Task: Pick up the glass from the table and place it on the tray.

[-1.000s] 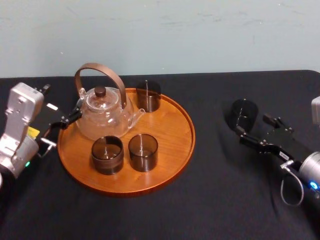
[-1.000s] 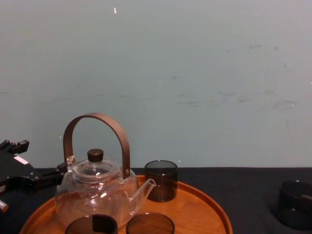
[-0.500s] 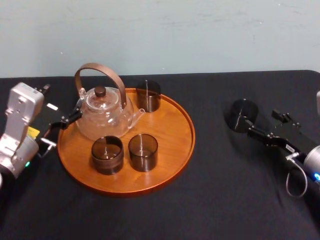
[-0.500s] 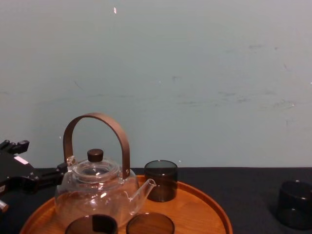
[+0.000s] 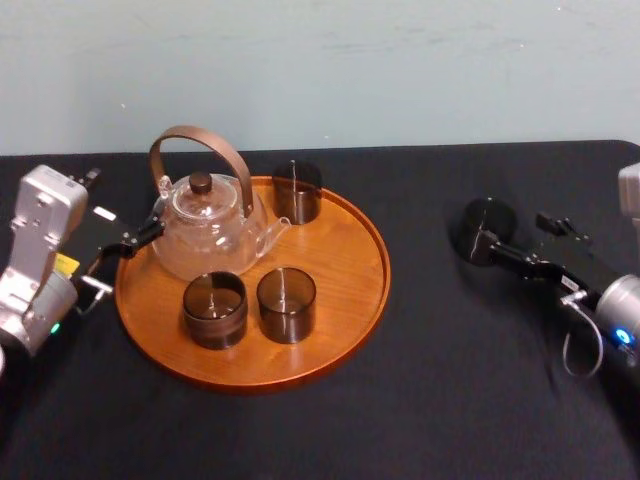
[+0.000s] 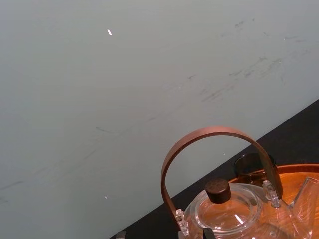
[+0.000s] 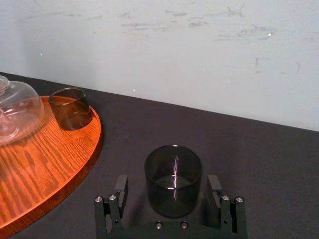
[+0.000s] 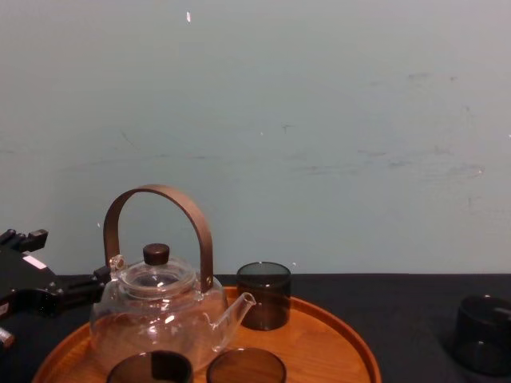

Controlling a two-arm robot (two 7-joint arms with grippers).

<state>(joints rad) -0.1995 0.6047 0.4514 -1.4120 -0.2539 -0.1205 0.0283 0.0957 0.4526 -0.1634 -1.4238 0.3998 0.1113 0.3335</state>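
The glass [image 5: 487, 230] stands on the tabletop [image 5: 450, 400], well right of the tray [image 5: 340, 300]. The right end effector [image 7: 168, 181] is spread wide, straddling it without touching. The left end effector [image 5: 118, 262] sits wide beside the tray's left rim.

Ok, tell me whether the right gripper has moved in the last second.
Yes. Against the unmoved glass, the right gripper has slid forward and now sits open around it.

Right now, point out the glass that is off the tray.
The glass standing alone on the table, between the right hand's open fingers; the other three sit on the tray.
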